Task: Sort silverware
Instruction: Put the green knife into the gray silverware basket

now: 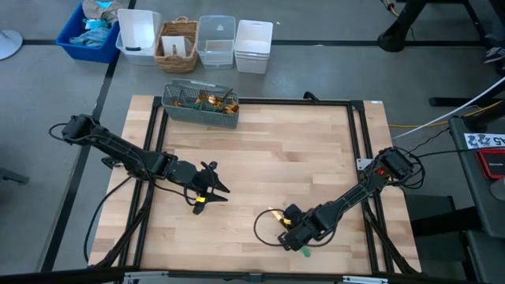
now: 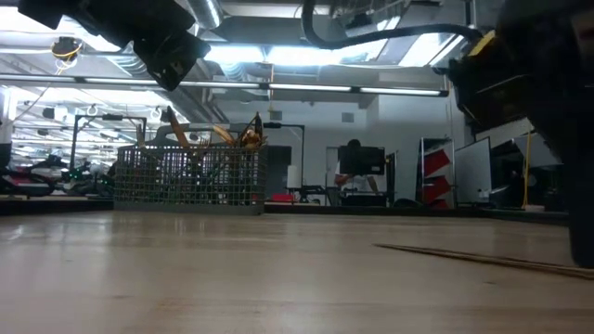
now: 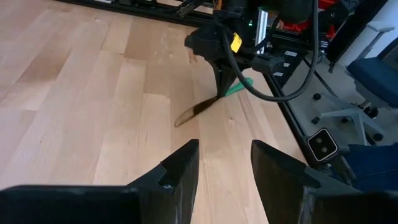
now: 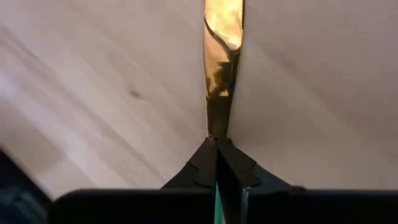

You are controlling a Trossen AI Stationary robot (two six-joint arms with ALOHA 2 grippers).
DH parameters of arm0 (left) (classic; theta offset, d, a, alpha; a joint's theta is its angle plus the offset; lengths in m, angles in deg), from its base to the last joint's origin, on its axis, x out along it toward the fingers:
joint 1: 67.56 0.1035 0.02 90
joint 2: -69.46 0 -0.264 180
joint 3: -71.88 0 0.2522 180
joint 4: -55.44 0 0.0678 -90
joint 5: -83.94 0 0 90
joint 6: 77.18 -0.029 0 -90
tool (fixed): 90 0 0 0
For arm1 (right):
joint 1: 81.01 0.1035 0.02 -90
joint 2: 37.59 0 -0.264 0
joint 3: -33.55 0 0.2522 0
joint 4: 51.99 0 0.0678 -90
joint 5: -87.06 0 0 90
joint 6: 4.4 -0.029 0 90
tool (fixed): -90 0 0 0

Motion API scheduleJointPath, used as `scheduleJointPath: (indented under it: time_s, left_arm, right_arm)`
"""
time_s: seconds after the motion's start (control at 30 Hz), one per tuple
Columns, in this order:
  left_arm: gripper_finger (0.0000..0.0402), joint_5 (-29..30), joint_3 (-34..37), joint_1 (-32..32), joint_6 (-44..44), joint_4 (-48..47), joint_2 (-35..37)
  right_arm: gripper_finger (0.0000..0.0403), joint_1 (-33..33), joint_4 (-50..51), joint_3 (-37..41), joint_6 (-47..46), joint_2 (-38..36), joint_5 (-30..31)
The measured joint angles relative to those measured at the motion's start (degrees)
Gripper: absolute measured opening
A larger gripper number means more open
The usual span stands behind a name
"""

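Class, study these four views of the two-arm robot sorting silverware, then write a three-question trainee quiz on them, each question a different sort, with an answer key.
1. True or false: the right gripper has its fingers shut on a knife that lies on the table.
2. Multiple choice: where is the rest of the silverware? A) spread over the wood; B) standing in the grey mesh caddy at the table's far edge; C) in the left gripper.
3. Fill in: the left gripper's fingers are ____ and hold nothing.

Key:
1. True; the gold blade sticks out past the closed fingertips.
2. B.
3. Open.
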Motion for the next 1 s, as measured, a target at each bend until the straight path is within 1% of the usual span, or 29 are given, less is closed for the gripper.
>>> scheduleJointPath:
  time_s: [0.23,0.33,0.43,0.5,0.7,0.8,0.9,1.0]
  left_arm:
    - [0.0139,0.0,0.0,0.0,0.0,0.0,0.0]
    - [0.0139,0.0,0.0,0.0,0.0,0.0,0.0]
    - [0.0139,0.0,0.0,0.0,0.0,0.0,0.0]
    - [0.0139,0.0,0.0,0.0,0.0,0.0,0.0]
    - [0.0139,0.0,0.0,0.0,-1.3,0.0,0.0]
    - [0.0139,0.0,0.0,0.0,-1.5,0.0,0.0]
    - [0.0139,0.0,0.0,0.0,-1.5,-0.1,0.0]
    - [0.0139,0.0,0.0,0.0,-1.5,-0.2,0.0]
  right_arm:
    - [0.0009,0.6,17.4,-9.3,1.0,-0.4,0.6]
    - [0.0009,0.5,21.8,-11.9,1.1,-0.4,1.5]
    - [0.0009,0.5,21.7,-12.7,1.6,-0.5,1.4]
    - [0.0009,0.5,21.3,-12.7,3.9,-0.5,1.4]
    - [0.0010,0.1,20.7,-12.7,8.6,-0.5,-2.9]
    - [0.0011,0.1,18.7,-12.7,9.9,-0.5,-3.1]
    - [0.0029,0.1,16.6,-12.7,10.1,-0.3,-3.6]
    - [0.0063,0.1,15.2,-12.8,10.1,0.1,-3.5]
